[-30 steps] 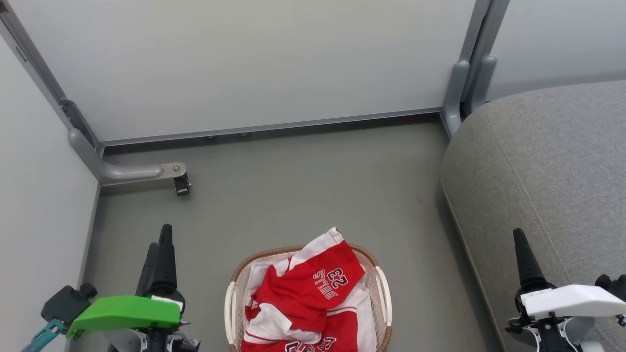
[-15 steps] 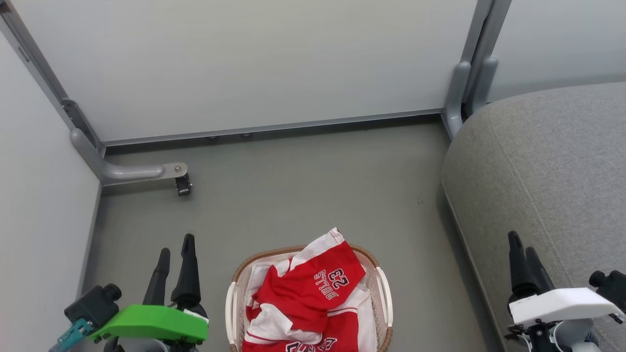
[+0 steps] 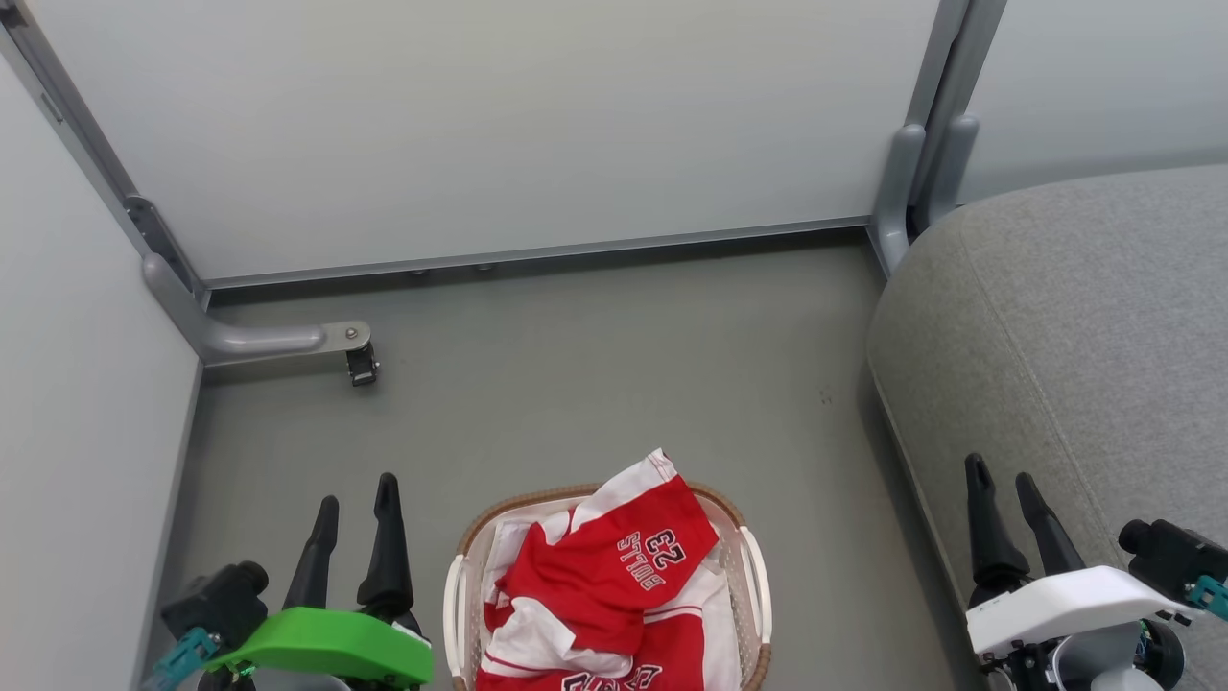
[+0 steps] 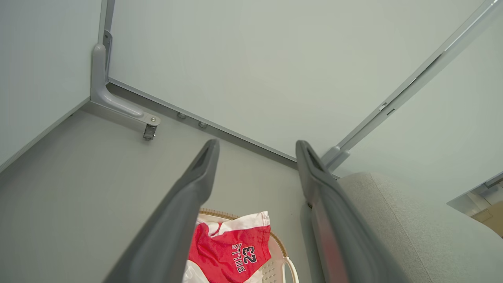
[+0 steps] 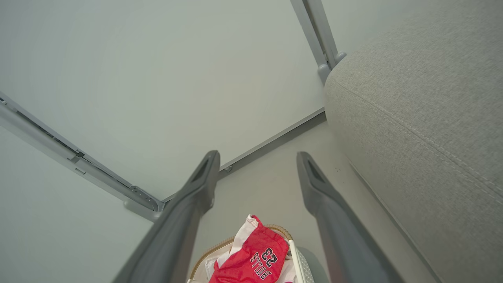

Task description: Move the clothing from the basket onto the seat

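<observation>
- The left claw (image 3: 358, 491) hangs at the lower left of the head view, above the floor (image 3: 576, 384) and just beside the basket's left side. Its 2 dark fingers stand apart with nothing between them.
- The basket (image 3: 451, 600) sits on the floor between the 2 claws, low in the head view, and the picture's bottom edge cuts off its near end.
- The clothing (image 3: 600, 576) lies wholly in the basket as a heap of red pieces with white trim. The top piece is crumpled, shows "BULLS 23", and has 1 white-edged corner poking up over the far rim.
- The fabric looks light, soft and limp, perhaps a little slick. It will probably sag, trail and drag its neighbours along, so a lift would need to rise well clear of the rim.
- The best hold is likely the raised fold near the lettering, or that upstanding corner, where a ridge of cloth offers itself to a pinch. A flat patch would probably slip free.
- The right claw (image 3: 1000, 470) hovers at the lower right, seen against the seat's edge, with its fingers spread and empty.
- The seat (image 3: 1074, 336) takes up the right side, near the basket and higher than it.
</observation>
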Motion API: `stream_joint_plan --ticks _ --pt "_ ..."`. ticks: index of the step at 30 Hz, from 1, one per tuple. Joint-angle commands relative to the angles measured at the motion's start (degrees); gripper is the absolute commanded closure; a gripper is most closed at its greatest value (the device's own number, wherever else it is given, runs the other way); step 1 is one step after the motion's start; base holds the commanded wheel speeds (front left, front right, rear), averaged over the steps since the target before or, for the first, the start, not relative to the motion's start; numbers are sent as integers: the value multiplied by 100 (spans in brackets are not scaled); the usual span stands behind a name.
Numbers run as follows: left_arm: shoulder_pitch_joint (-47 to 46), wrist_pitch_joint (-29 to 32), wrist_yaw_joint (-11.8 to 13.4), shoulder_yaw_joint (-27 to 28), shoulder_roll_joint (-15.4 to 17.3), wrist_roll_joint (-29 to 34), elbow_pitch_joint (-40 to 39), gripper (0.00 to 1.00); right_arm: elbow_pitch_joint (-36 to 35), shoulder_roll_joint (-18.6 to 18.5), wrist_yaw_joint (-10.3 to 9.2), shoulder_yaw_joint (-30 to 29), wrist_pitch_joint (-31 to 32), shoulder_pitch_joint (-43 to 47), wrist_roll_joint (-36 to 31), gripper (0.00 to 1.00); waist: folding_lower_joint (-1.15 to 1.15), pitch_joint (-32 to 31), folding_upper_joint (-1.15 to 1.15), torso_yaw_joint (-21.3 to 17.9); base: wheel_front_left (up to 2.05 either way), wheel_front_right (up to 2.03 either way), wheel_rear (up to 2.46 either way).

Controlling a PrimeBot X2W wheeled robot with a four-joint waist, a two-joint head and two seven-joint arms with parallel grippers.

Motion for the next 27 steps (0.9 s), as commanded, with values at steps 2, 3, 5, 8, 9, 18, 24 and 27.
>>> stream_joint_plan --ticks 2,3,5,8,9,18,24,27 --pt "79 -76 43 -35 37 276 -25 0 -77 -36 1 33 -78 69 -263 0 0 -8 0 3 0 0 0" --pt "90 -90 50 -46 38 332 -18 0 -74 -37 1 43 -93 77 -339 0 0 -12 0 3 0 0 0" --pt "112 -115 52 -64 39 465 -5 0 -69 -38 1 68 -118 85 -517 0 0 -24 0 1 0 0 0" --pt "137 -162 74 -87 40 632 16 0 -84 -40 1 118 -160 84 -804 0 0 -41 0 0 0 0 0" --pt "148 -174 83 -94 41 687 24 0 -88 -41 1 126 -177 88 -876 0 0 -45 0 1 0 0 0" --pt "201 -292 163 -140 46 1139 134 0 -95 -45 2 228 -296 113 -1480 0 0 -63 0 11 0 0 0" --pt "210 -371 204 -180 47 1404 182 0 -76 -49 2 284 -375 119 -1794 0 0 -58 0 16 0 0 0" --pt "220 -405 216 -212 48 1541 219 0 -63 -50 2 301 -411 125 -1940 0 0 -50 0 20 0 0 0"
